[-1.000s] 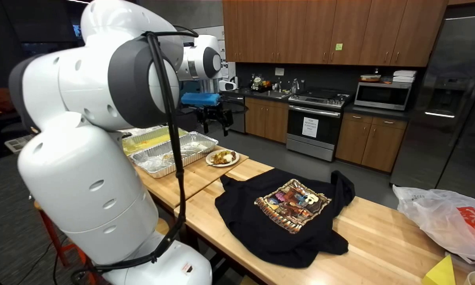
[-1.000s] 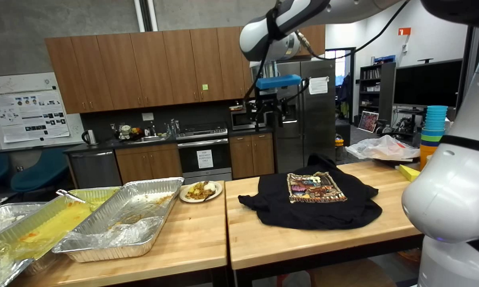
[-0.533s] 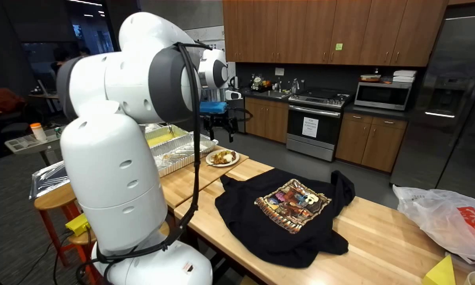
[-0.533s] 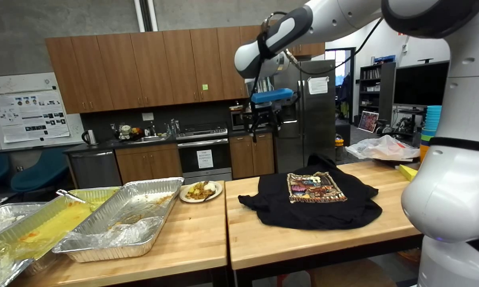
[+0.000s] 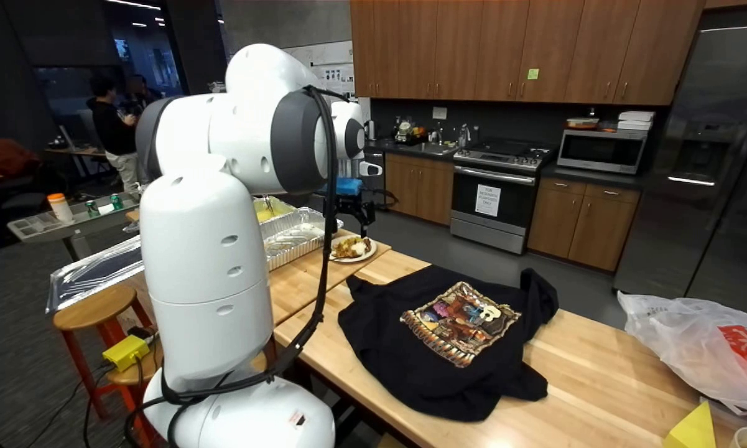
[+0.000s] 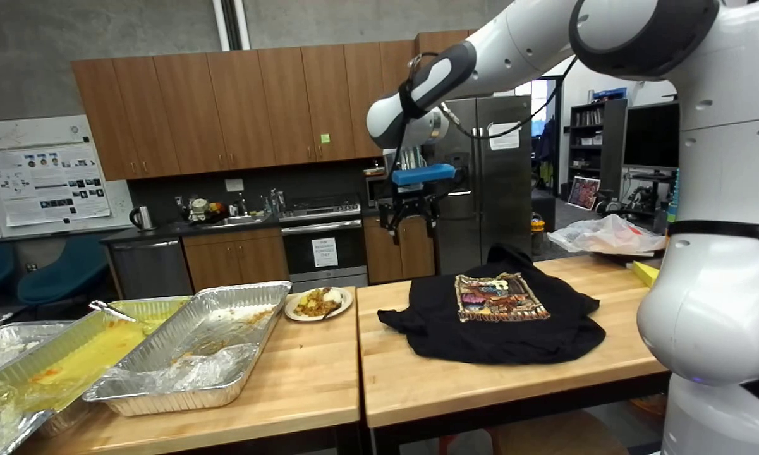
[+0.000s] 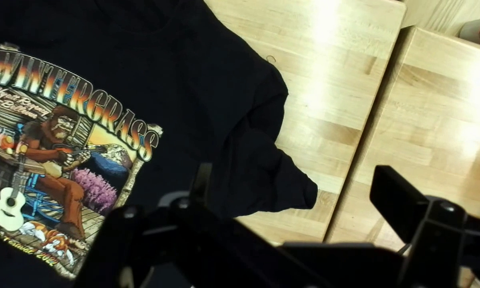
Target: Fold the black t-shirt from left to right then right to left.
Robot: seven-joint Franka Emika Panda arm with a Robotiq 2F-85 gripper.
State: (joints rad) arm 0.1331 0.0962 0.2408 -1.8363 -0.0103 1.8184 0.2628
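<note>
Hovering empty, fingers (image 7: 396, 198) apart, the hand (image 6: 413, 235) is presumably placed to take the black shirt (image 6: 496, 313) by one sleeve (image 7: 269, 178).

The black t-shirt (image 5: 410, 348) bears a multicoloured print (image 7: 68, 160) with brown, orange, purple and white.

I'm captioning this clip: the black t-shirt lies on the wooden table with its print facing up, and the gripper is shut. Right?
One slip: the gripper isn't shut; it is wide open, as the wrist view shows. The rest holds: the black t-shirt lies on the wooden table with its print facing up.
</note>
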